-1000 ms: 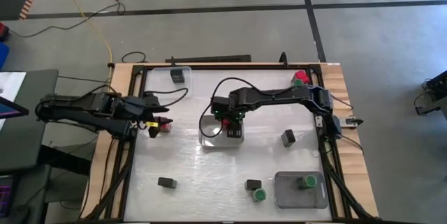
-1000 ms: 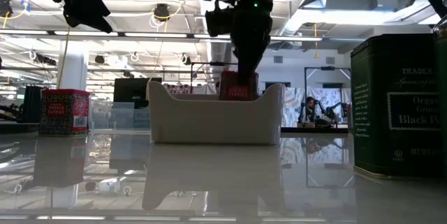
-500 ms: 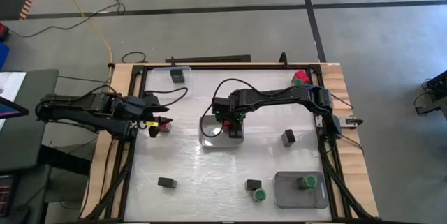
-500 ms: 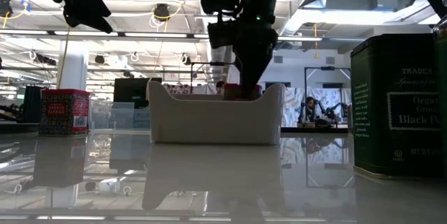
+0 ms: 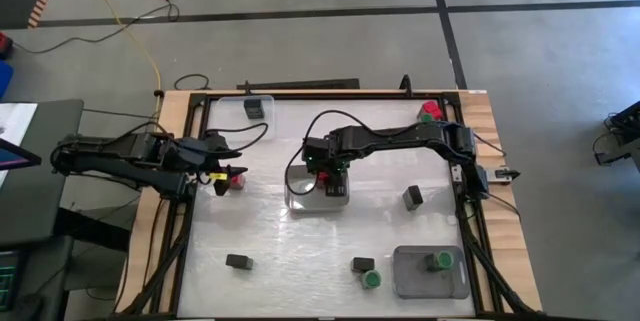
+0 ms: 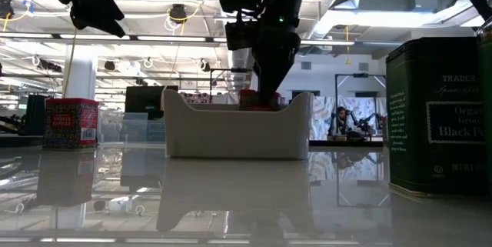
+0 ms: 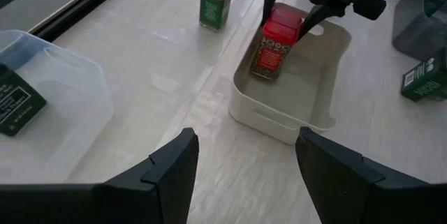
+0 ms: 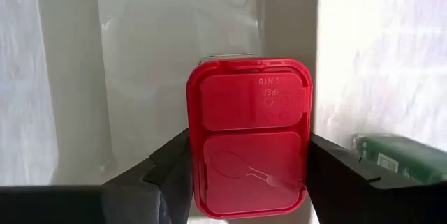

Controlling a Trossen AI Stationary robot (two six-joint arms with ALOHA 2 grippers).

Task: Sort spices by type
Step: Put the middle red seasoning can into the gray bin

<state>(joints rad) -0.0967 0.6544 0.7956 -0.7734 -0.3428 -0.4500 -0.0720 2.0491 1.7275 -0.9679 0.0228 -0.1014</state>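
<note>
When viewed from high: pinched at its cap by right claw (image 5: 328,166), red-capped spice (image 5: 322,171) down inside white tray (image 5: 300,199), centre of surface; left claw (image 5: 228,173) half open and empty at 9 o'clock edge.

Low view: lowered since a second ago, barely peeking over tray wall now versus well above it.

Left wrist view: upright near tray's end wall, claw straddling cap.

Right wrist view: tight on both cap sides.

Likely placing step: confirm bottom contact, spread wide, lift straight up, no sideways drag, to avoid tipping.

Unsorted: black spice (image 5: 238,261) at 7 o'clock, green-capped spice (image 5: 371,280) at 5 o'clock.
</note>
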